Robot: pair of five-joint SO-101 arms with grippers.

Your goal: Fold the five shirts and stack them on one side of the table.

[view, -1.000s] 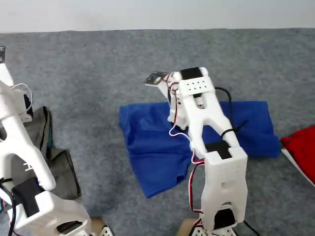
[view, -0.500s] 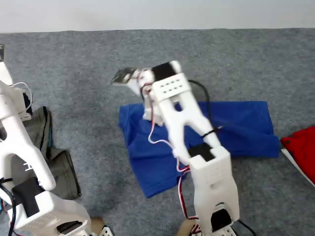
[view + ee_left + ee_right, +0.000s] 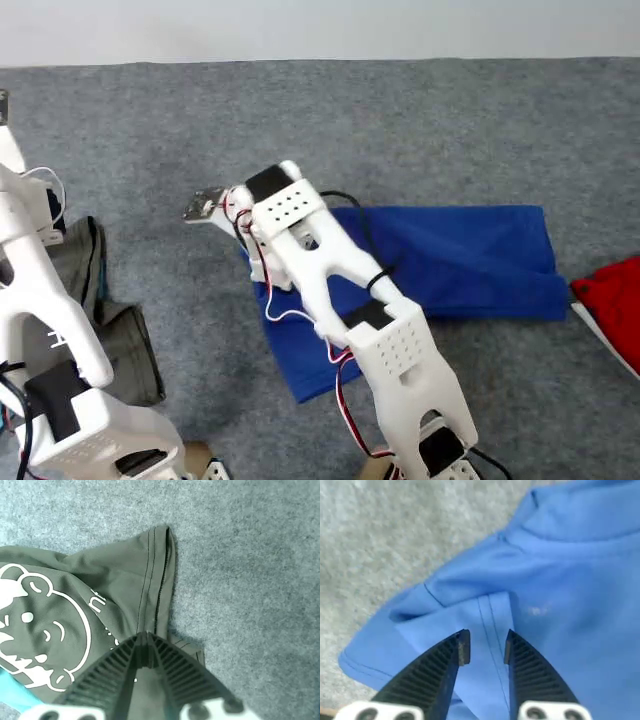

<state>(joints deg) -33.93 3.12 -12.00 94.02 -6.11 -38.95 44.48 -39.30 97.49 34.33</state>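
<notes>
A blue shirt [image 3: 460, 260] lies spread across the middle of the grey table. My right arm [image 3: 290, 215] stretches over the shirt's left edge. In the right wrist view my right gripper [image 3: 485, 647] hangs open by a narrow gap just above a stitched hem of the blue shirt [image 3: 560, 580], with nothing between its fingers. A dark grey shirt [image 3: 125, 340] with a white print lies at the left beside my left arm [image 3: 40, 290]. My left gripper [image 3: 145, 640] is shut on nothing, well above that dark grey shirt [image 3: 100, 580].
A red shirt [image 3: 615, 295] lies at the table's right edge. The grey carpet-like table top [image 3: 420, 120] stretches bare behind the blue shirt. A white wall bounds the far side.
My right arm has swung left, from over the blue shirt's upper middle to its left edge. The left arm and the shirts have not moved.
</notes>
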